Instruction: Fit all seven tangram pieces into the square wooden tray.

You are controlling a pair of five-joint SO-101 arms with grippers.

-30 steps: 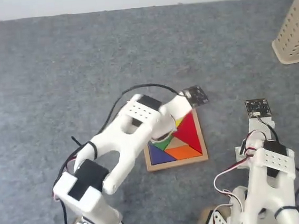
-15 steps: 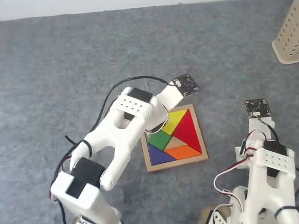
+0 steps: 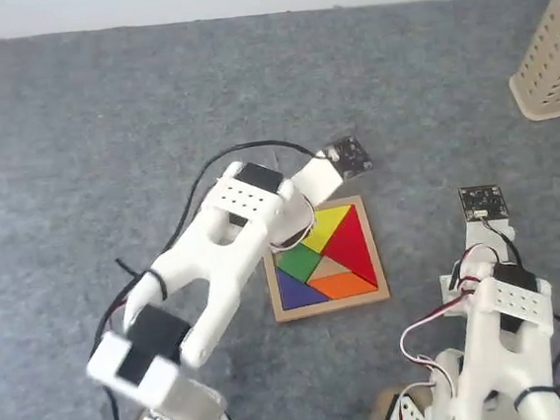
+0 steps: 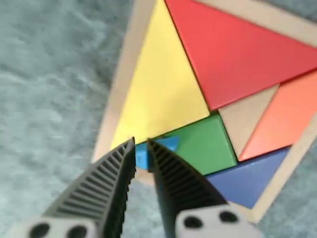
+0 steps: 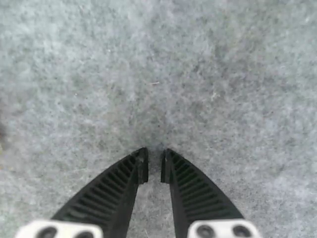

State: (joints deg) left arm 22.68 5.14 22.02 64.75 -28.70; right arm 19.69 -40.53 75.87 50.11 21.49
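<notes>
left hand (image 4: 141, 144) seems to be opening just above a small blue piece (image 4: 168, 144) at the wooden tray (image 4: 115, 104) rim, beside the green piece (image 4: 208, 146). next it needs seating flat. right hand (image 5: 153, 166) is partly open and empty.

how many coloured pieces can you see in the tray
6: yellow, red, orange, green and dark blue fitted in the tray, light blue under the left claw. The tan patch may be a seventh.

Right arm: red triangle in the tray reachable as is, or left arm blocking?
Probably yes. The red triangle lies uncovered on the side of the wooden tray nearest the right claw; the left claw, opening just above a blue piece, is over the opposite edge.
</notes>
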